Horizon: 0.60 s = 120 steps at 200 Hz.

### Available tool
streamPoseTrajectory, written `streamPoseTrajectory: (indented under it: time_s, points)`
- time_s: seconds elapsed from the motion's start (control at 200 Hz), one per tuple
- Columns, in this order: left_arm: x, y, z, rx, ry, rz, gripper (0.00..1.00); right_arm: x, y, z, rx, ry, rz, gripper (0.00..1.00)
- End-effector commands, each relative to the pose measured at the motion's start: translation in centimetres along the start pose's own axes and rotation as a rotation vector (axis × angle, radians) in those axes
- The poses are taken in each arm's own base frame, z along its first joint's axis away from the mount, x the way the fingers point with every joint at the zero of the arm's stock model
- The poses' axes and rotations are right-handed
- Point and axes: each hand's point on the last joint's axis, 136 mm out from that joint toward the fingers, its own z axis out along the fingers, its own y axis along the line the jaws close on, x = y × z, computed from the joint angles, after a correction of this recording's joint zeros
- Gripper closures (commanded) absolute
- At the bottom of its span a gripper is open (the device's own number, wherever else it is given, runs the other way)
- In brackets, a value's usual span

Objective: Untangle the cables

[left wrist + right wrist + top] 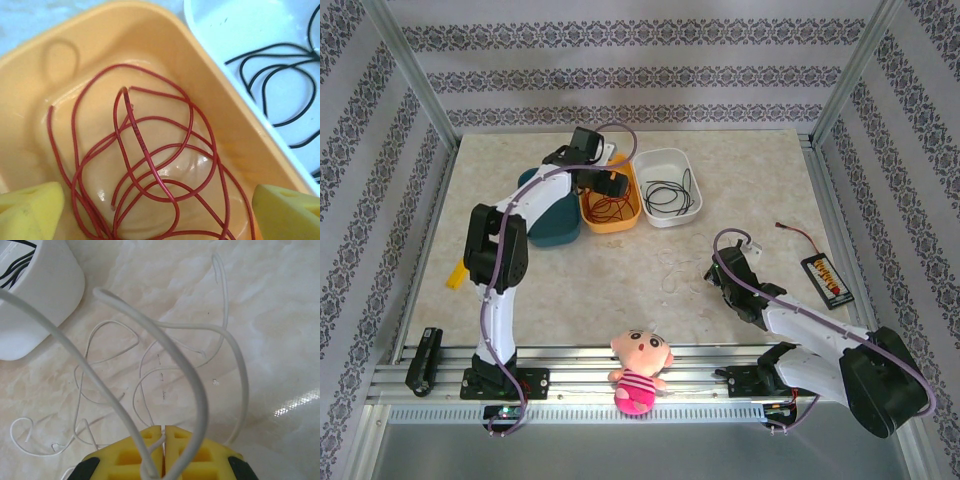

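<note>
Red cables [150,170] lie coiled inside the orange bowl [210,85], seen in the top view as red cables [610,207] in the orange bowl [592,214]. My left gripper [157,210] hovers open above them, yellow fingertips [30,210] spread wide with nothing between. Black cables [667,194] rest in the white bowl [695,205]. White cables [150,365] sprawl on the table, faint in the top view [672,270]. My right gripper [164,437] is shut on a white cable, which loops up toward the camera; the same gripper [718,272] sits right of centre.
A dark teal bowl [548,232] sits left of the orange one. A yellow piece [454,276] lies at the left. A small black-and-red pack [826,278] with a lead lies at right. A pink plush doll [640,372] and a black device [423,360] sit on the front rail.
</note>
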Motion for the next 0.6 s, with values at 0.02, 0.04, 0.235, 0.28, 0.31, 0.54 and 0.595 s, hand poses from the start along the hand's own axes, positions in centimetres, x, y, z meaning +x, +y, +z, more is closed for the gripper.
streamPoseTrajectory:
  time_s: [0.02,0.04,0.235,0.28,0.31,0.54,0.595]
  points:
    - [-2.0,-0.6,-3.8,-0.01,-0.068,-0.014,0.02,-0.6,-0.8,-0.5,0.035,-0.02,-0.019,1.0]
    - [-2.2,-0.7,-4.2,-0.007,-0.076,-0.015,0.02,-0.8,-0.7,-0.6,0.032,-0.022,-0.021,1.0]
    - [-2.8,-4.0,-8.2,0.06,-0.174,0.008,0.0,-2.0,0.2,-2.0,0.005,-0.04,-0.047,0.79]
    - [-2.8,-4.8,-9.2,0.077,-0.206,0.016,0.0,-2.4,0.4,-2.3,0.0,-0.051,-0.043,0.75]
    - [-2.6,-5.4,-9.6,0.085,-0.224,0.02,0.0,-2.6,0.4,-2.5,-0.003,-0.057,-0.044,0.74]
    - [-0.8,-9.7,-13.2,0.138,-0.399,0.122,0.0,-3.3,0.2,-3.3,-0.001,-0.084,-0.04,0.67]
    - [0.0,-10.6,-13.5,0.136,-0.435,0.156,0.0,-3.3,0.1,-3.3,0.003,-0.084,-0.041,0.64]
